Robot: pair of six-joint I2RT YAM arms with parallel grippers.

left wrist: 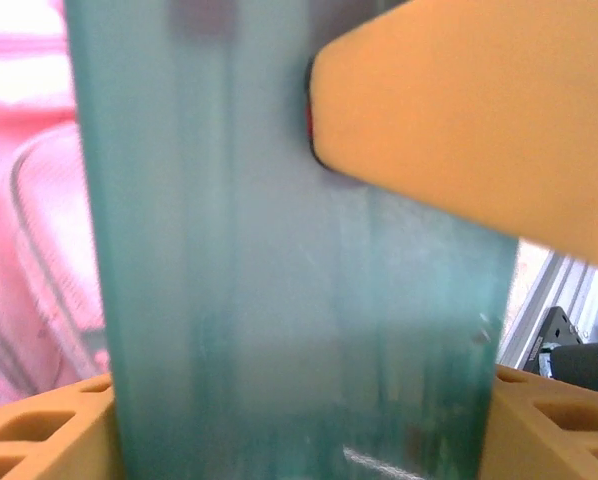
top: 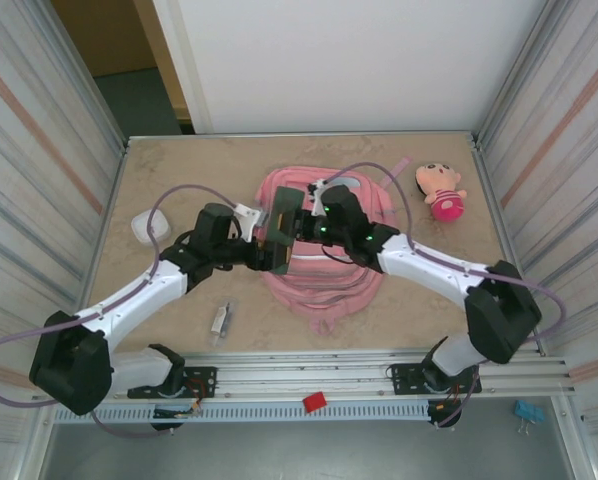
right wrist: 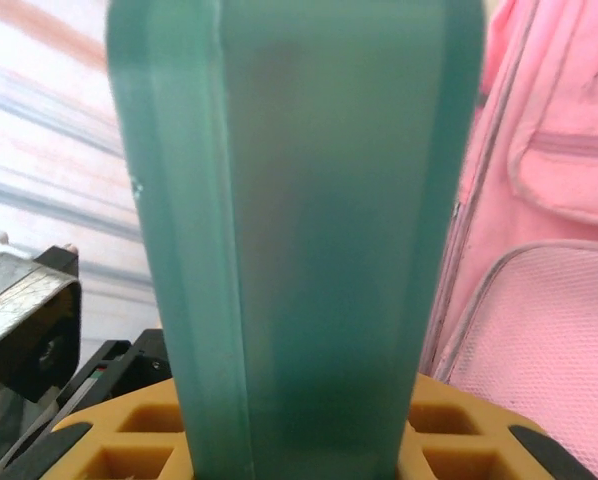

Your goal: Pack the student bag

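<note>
Near edge: slotted metal rail (top: 379, 365) carrying both arm bases; small red block (top: 314, 402) on the ledge in front, small blue item (top: 527, 412) lower right, too small to identify

Underfoot: worktop (top: 179, 175), flat, beige, marble-patterned, fenced left and right by ribbed panel walls; loose by the near left arm, a small pale tube-like item (top: 220, 320), apart from the bag

Centre, low: student bag (top: 324, 290) (left wrist: 19, 200) (right wrist: 549, 250), large, soft pink fabric, lying flat mid-worktop beneath both pincers; stitched seams, zip pocket and rounded clear-edged panel close up

Above it: teal slab (top: 283, 212) (left wrist: 279, 300) (right wrist: 299, 200), smooth, translucent green-blue, straight-edged, raised between the two arms

From the left: left pincer (top: 271, 250) (left wrist: 299, 440), orange honeycomb-moulded fingers (left wrist: 39, 430) set wide, opening to let go of the teal slab

From the right: right pincer (top: 307, 222) (right wrist: 294, 445), set narrow, gripping the same slab from the opposite side, one smooth orange finger laid on the slab's face in the left wrist view

Open room: broad bare strip left of the bag, broken by a white rounded item (top: 144, 228); narrower strip along the far edge

Far right: doll (top: 441, 190), round-headed, dark-haired, pink-dressed, near the bag's far side, not touching

Far edge: plain white wall panel (top: 359, 60)
</note>
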